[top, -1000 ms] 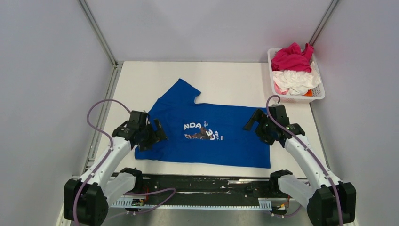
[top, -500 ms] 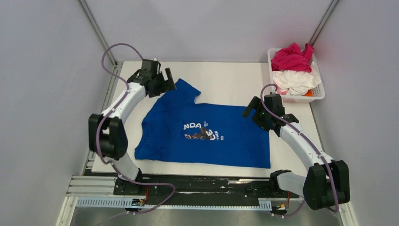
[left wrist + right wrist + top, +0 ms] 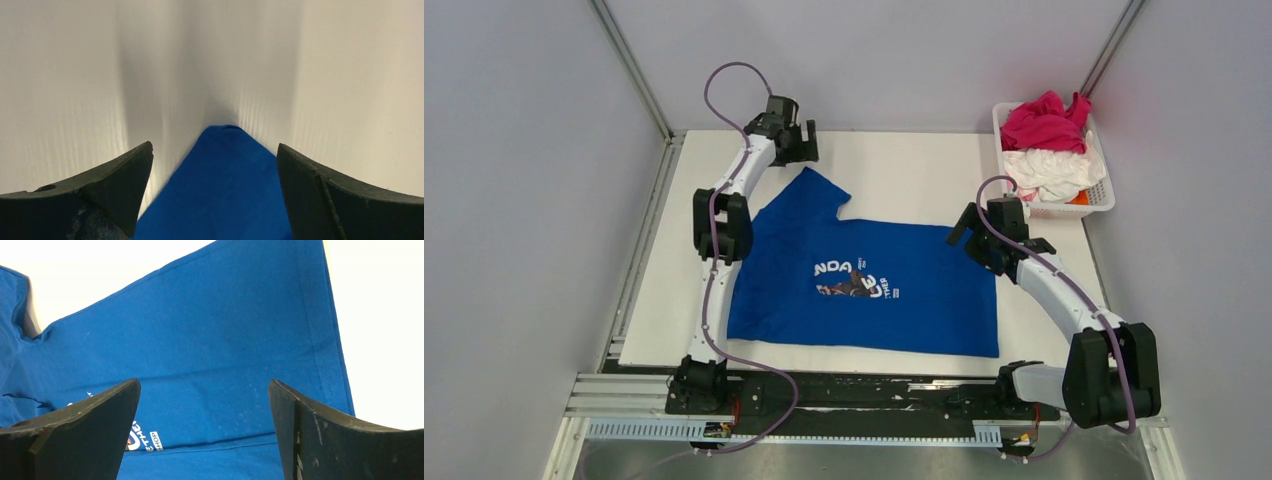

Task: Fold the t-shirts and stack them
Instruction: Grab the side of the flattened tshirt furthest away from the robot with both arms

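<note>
A white bench fills the middle of the top view, its surface matte and flat. In the upper right of the frame a small white plastic lattice basket sits at the bench's far right corner, touching the right wall. Something small and orange shows at the basket's lower right corner. Pale grey panels close the space in on the left, at the back and on the right. Two slanted metal posts mark the back corners. Along the bottom of the frame, a black strip and a silver slotted rail border the bench's near edge.
</note>
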`<state>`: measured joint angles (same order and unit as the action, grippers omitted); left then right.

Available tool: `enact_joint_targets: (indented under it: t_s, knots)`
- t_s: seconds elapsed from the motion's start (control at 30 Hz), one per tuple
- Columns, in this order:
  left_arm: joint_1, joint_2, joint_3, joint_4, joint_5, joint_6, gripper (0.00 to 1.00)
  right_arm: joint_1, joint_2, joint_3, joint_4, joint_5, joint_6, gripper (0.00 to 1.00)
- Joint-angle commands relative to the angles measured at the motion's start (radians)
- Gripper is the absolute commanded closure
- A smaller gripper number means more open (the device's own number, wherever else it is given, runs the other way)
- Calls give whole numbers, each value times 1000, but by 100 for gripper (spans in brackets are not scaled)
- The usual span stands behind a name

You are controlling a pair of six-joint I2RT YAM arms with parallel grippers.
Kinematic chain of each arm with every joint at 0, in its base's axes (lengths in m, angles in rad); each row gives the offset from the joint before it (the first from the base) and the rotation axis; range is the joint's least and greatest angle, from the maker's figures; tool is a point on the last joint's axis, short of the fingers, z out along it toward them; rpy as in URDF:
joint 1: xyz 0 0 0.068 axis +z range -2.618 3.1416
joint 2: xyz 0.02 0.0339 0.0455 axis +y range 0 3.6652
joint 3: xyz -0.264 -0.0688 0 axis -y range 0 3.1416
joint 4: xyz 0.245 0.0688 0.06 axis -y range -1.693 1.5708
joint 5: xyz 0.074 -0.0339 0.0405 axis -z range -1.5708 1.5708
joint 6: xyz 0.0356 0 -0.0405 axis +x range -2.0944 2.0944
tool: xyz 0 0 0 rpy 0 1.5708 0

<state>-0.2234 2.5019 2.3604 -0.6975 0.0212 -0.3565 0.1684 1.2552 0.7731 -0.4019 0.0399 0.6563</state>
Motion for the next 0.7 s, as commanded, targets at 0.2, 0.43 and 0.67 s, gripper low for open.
enact_joint_targets:
  t_s: [0.2,0.43,0.67]
  knots:
    - [-29,103,110,37,5,42,3,-7,12,-2,52,19,-30,0]
    - [-71,150,163,-9,-83,70,7,-7,-3,-16,52,20,-29,0]
    - [-103,165,171,-66,-183,94,17,-7,-24,-29,52,26,-31,0]
